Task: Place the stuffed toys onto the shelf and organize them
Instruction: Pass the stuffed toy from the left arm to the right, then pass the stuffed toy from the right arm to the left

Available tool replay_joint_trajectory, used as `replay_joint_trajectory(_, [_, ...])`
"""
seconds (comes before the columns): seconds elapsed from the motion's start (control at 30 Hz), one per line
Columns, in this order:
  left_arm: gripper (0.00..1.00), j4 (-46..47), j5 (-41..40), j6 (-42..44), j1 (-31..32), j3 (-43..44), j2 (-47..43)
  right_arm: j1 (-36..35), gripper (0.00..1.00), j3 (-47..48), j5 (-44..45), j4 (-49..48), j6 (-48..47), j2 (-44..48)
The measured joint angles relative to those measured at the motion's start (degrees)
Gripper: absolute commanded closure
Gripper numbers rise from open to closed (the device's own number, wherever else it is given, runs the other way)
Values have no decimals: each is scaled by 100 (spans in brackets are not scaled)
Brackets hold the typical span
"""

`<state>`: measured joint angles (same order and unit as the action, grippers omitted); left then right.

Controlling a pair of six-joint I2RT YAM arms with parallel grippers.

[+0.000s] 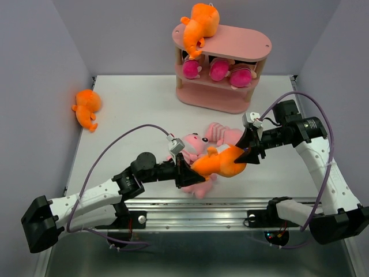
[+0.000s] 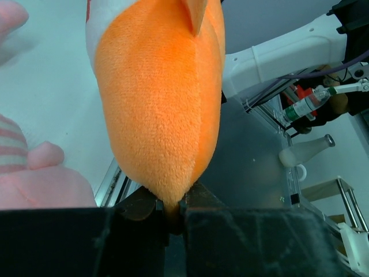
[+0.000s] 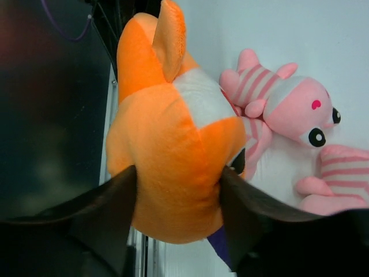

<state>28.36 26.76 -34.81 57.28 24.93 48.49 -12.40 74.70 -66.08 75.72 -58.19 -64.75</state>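
Note:
An orange monster (image 1: 222,163) (image 2: 161,98) (image 3: 173,156) hangs between both arms near the table's front middle. My left gripper (image 1: 187,170) (image 2: 170,202) is shut on a narrow tip of its plush. From the right, my right gripper (image 1: 248,151) (image 3: 179,179) presses its jaws against both sides of the toy's head. Pale pink striped pigs (image 1: 195,144) (image 3: 294,104) lie just behind and under it. The pink shelf (image 1: 253,43) stands at the back, another orange monster (image 1: 199,26) on its top tier and magenta dolls (image 1: 219,69) on the middle tier.
A third orange monster (image 1: 86,107) lies alone at the table's left side. The metal front rail (image 1: 230,203) runs just below the held toy. Grey walls close the table on the left, back and right. A pale bottle (image 2: 305,151) stands off the table.

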Motion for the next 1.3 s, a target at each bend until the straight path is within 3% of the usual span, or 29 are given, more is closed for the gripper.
replay_joint_trajectory(0.07, [100, 22, 22, -24, 0, 9, 52, 0, 64, -111, 15, -37, 2, 9])
replay_joint_trajectory(0.13, [100, 55, 22, -44, 0, 24, 70, 0, 64, -201, 9, -90, 109, 31])
replay_joint_trajectory(0.17, [100, 66, 22, -52, 0, 28, 70, 0, 90, -208, 4, -133, 157, 39])
replay_joint_trajectory(0.2, [98, 87, -7, -66, 0, 31, 55, 0, 99, -210, -17, -225, 264, 55])
replay_joint_trajectory(0.23, [94, 96, -46, -74, 0, 31, 33, 0, 99, -210, -35, -302, 420, 72])
replay_joint_trajectory(0.3, [78, 98, -203, -122, 0, 28, -90, -4, 99, -212, -61, -570, 820, 111])
replay_joint_trajectory(0.33, [58, 114, -352, -170, 0, 15, -238, -7, 99, -212, -70, -732, 1060, 136])
replay_joint_trajectory(0.37, [50, 136, -413, -175, 0, -4, -343, -7, 99, -212, -103, -929, 1307, 164])
replay_joint_trajectory(0.5, [33, 356, -1088, -393, 0, -415, -1318, -20, 99, -216, -140, -1665, 2275, 302])
replay_joint_trajectory(0.73, [28, 560, -1805, -645, 0, -890, -2153, -17, 99, -205, -297, -2293, 3235, 219])
replay_joint_trajectory(1.1, [30, 614, -2240, -638, 0, -944, -1980, -17, 99, -205, -341, -2479, 3425, 114])
replay_joint_trajectory(1.3, [36, 730, -2422, -614, 0, -892, -1576, -17, 99, -221, -343, -2461, 3296, 35])
